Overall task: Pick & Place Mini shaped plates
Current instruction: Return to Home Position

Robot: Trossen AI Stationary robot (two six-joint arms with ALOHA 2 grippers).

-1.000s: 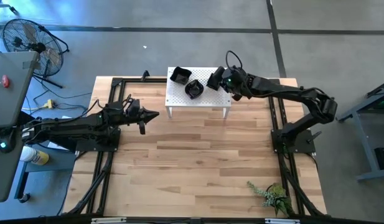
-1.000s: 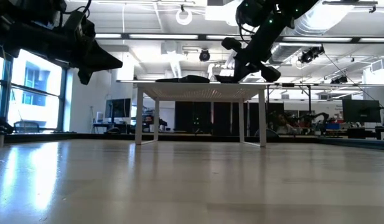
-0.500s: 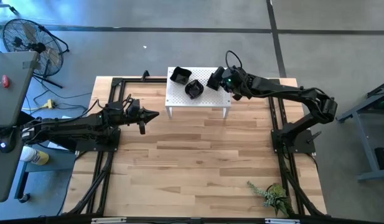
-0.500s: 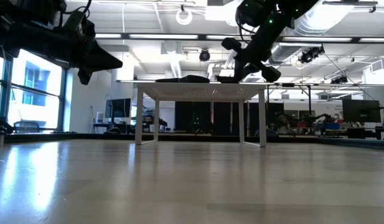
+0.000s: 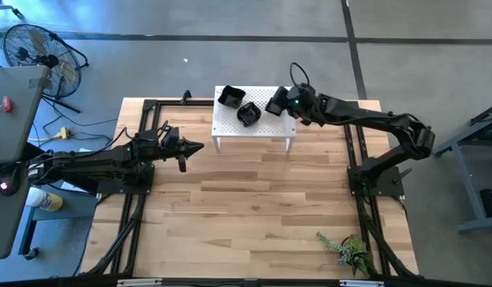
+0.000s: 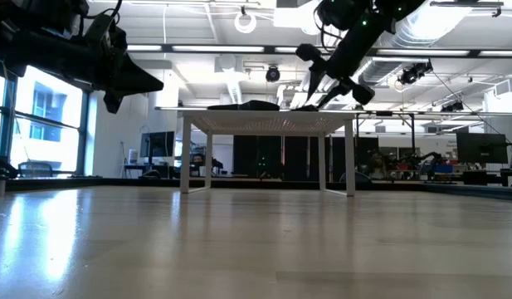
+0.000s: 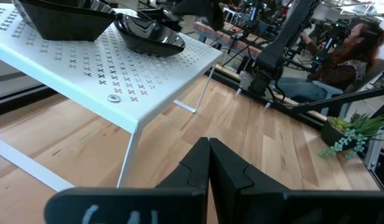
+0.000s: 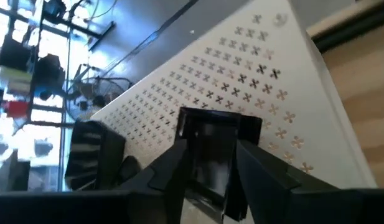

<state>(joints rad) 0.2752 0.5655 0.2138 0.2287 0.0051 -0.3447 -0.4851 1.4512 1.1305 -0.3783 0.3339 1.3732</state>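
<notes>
The mini shaped plates (image 5: 248, 114) all sit on top of the white stand (image 5: 265, 127) at the far side of the table (image 5: 253, 199), just as they did a second ago. What has changed is my right gripper (image 5: 285, 103). In the low view it has opened a little at the stand's right end, where its fingers still reach down to about the level of the stand's top. Its jaws are spread apart and hold nothing. In my right wrist view the square pile (image 8: 218, 140) lies on the perforated top and shows between my two fingers (image 8: 173, 171), apart from both. My left gripper (image 5: 196, 147) has not moved: it hovers over the table near the stand's left end, jaws pressed together and empty. From above I count three dark groups of plates on one stand: an angular pile (image 5: 229, 97) at the far left corner, a rounded pile near the middle, and the square pile by my right gripper. I cannot tell how many plates are in each pile.
</notes>
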